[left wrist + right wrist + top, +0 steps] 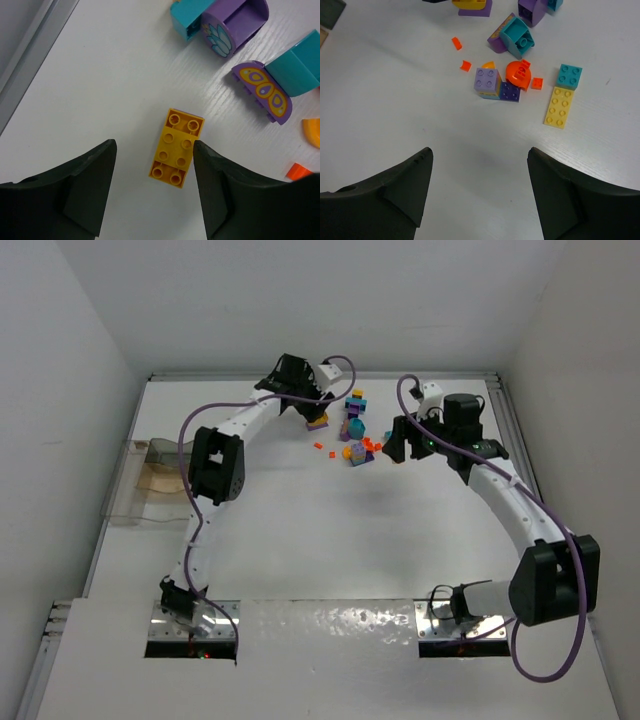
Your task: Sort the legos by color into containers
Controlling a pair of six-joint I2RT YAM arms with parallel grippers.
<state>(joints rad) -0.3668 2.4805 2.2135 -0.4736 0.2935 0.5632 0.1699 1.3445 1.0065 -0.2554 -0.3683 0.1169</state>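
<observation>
left gripper point(154, 155): jaws wide, nothing gripped. a yellow brick point(177, 147) sits on a purple brick between them, nearer one finger; contact unclear. purple and teal bricks point(240, 20) lie just beyond the tips. right gripper point(480, 160): jaws wide, empty, with a mixed brick pile point(510, 75) ahead of them. the clear tray point(150, 485) is well apart from both, at the table's left edge.

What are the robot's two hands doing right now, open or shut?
Left gripper: jaws open over the yellow brick, not gripping it.
Right gripper: jaws open, holding nothing.
</observation>
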